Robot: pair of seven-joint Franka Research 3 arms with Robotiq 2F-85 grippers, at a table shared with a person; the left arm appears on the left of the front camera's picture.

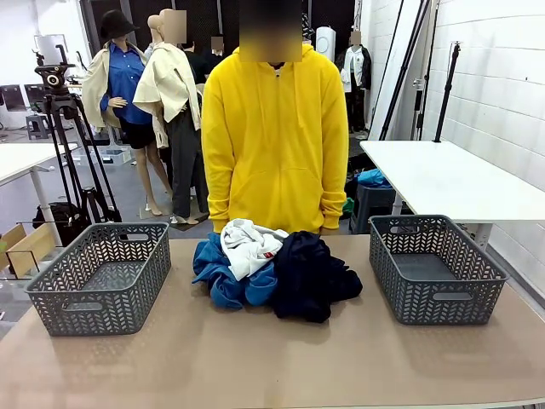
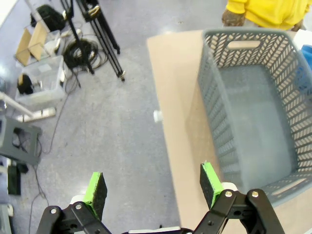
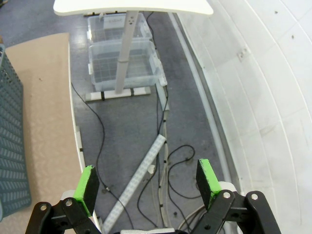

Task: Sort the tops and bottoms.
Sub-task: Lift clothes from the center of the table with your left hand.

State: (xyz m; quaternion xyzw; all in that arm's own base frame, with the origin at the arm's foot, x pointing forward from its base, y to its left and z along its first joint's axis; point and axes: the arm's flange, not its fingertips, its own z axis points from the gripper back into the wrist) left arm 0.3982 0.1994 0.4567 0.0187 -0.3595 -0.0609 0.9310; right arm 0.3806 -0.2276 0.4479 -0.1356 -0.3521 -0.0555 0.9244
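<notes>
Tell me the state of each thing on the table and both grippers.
left basket: upright, empty.
right basket: upright, empty.
blue top: crumpled, unsorted.
white top: crumpled, lying on the blue top.
navy bottoms: bunched together, unsorted.
left gripper: jaws open, empty.
right gripper: jaws open, empty.

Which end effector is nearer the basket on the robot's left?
Left. The left end effector hangs over the table edge beside that basket; the right end effector hangs off the opposite edge, by the other basket.
</notes>
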